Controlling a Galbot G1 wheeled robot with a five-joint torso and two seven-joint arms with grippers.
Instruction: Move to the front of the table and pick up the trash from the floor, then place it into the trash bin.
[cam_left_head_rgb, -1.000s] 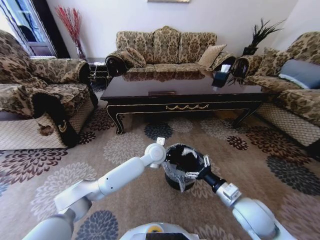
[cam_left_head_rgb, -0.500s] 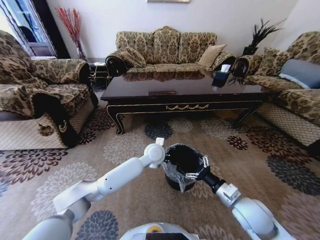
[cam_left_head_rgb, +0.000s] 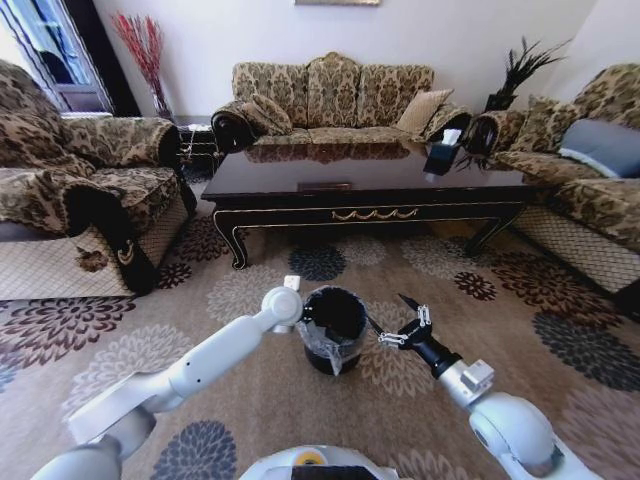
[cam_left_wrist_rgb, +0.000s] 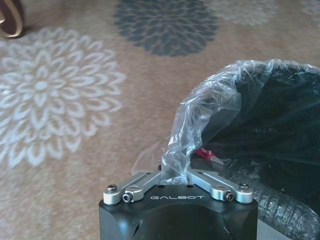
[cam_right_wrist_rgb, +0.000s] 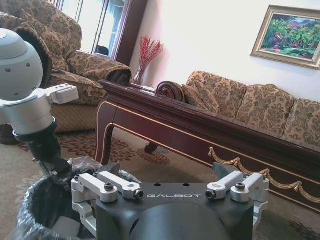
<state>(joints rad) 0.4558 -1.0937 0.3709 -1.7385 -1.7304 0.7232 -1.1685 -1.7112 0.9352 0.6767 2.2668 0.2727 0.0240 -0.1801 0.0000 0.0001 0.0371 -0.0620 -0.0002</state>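
The left claw (cam_left_wrist_rgb: 175, 176) is pinched together on the clear bag liner (cam_left_wrist_rgb: 200, 125) at the rim of the trash bin (cam_left_head_rgb: 333, 330), which stands on the carpet (cam_left_head_rgb: 250, 380) in front of the coffee table (cam_left_head_rgb: 370, 180). The right claw (cam_left_head_rgb: 408, 322) hangs just beside the bin on its right, fingers spread apart and empty. A red-tipped wrapper (cam_left_wrist_rgb: 206, 155) lies under the bag fold near the left claw.

Risks, as judged:
- Pulling on the thin liner alone may tear it or strip it off the rim.
- A sideways tug may tip the light bin and spill the trash.
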